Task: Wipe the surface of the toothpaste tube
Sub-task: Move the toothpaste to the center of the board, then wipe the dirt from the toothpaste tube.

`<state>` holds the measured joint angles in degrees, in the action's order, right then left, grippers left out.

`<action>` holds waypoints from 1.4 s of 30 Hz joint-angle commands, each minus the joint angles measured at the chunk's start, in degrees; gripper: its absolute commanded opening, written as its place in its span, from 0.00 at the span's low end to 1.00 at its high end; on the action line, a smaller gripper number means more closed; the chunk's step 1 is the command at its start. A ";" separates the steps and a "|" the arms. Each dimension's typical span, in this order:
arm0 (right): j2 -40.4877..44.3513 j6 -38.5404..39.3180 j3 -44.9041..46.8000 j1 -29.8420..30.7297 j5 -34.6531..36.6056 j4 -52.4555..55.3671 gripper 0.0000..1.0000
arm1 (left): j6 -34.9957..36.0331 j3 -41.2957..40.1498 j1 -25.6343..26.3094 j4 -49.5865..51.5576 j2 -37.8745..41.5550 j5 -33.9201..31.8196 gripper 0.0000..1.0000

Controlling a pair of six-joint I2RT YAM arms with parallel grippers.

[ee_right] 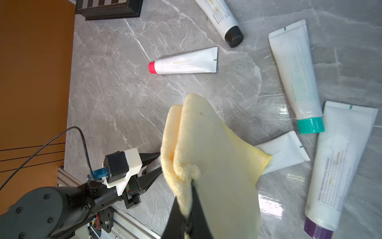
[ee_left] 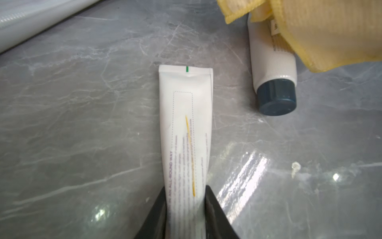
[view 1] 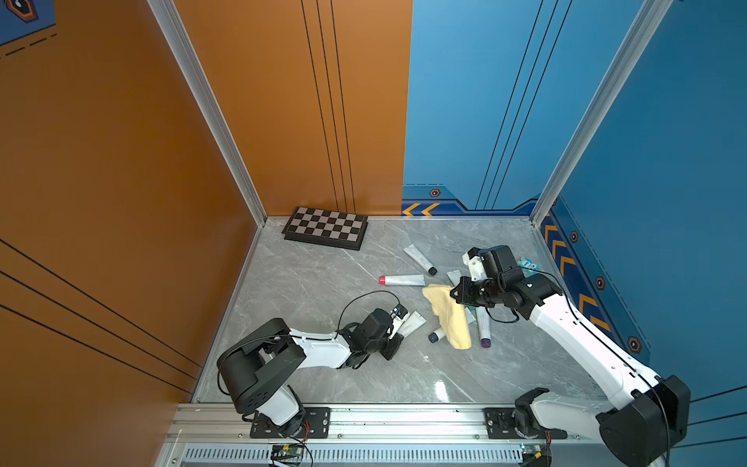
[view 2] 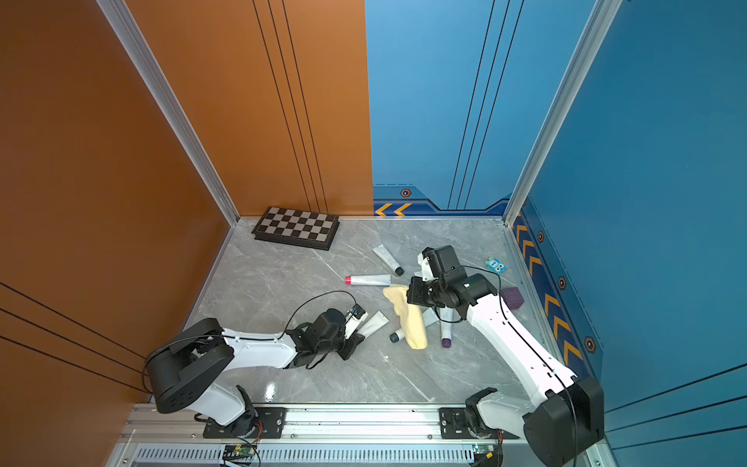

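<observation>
my left claw (ee_left: 186, 189) pinches the soft, likely slick toothpaste tube (ee_left: 186, 124) near its cap end; right claw (ee_right: 190, 186) clamps the cloth (ee_right: 206, 144).

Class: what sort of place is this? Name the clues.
Probably a robot test booth: two arms mounted on an aluminium rail, printed wall panels in metal framing, and toothpaste tubes scattered on the tabletop.

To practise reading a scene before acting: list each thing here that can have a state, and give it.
Left gripper: shut on streaked tube.
Right gripper: shut on yellow cloth.
Streaked tube: lying flat, yellow streak on it.
Yellow cloth: bunched, partly over blue-capped tube.
Blue-capped tube: capped, lying flat.
Red-capped tube: capped, lying flat.
Black-capped tube: capped, lying flat.
Teal-capped tube: capped, lying flat.
Purple-capped tube: capped, lying flat.
Chessboard: closed.
</observation>
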<state>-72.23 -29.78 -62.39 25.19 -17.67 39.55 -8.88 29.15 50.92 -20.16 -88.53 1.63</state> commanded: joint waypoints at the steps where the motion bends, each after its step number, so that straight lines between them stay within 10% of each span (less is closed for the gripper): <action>1: -3.35 1.31 -0.34 2.38 2.24 -2.40 0.00 | -4.81 -4.28 2.75 4.87 0.87 -3.38 0.30; 8: -11.97 2.24 -2.69 8.43 2.64 -4.11 0.00 | -13.71 -10.75 10.47 4.16 2.68 -11.70 0.32; 15: -19.33 1.84 -2.85 12.88 -0.61 -7.65 0.00 | -14.21 -13.21 11.55 2.58 5.50 -15.37 0.70; 27: -20.93 0.96 0.29 14.62 -2.50 -11.34 0.00 | -18.08 -23.90 12.04 2.11 26.31 -20.76 0.67; 42: -20.58 0.56 1.98 16.89 -2.15 -11.25 0.00 | -10.54 -15.08 11.75 1.17 12.54 -19.64 0.70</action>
<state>-92.55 -28.51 -61.54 42.04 -19.46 28.58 -21.69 13.96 63.68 -22.70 -74.74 -19.31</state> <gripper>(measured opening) 0.055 0.710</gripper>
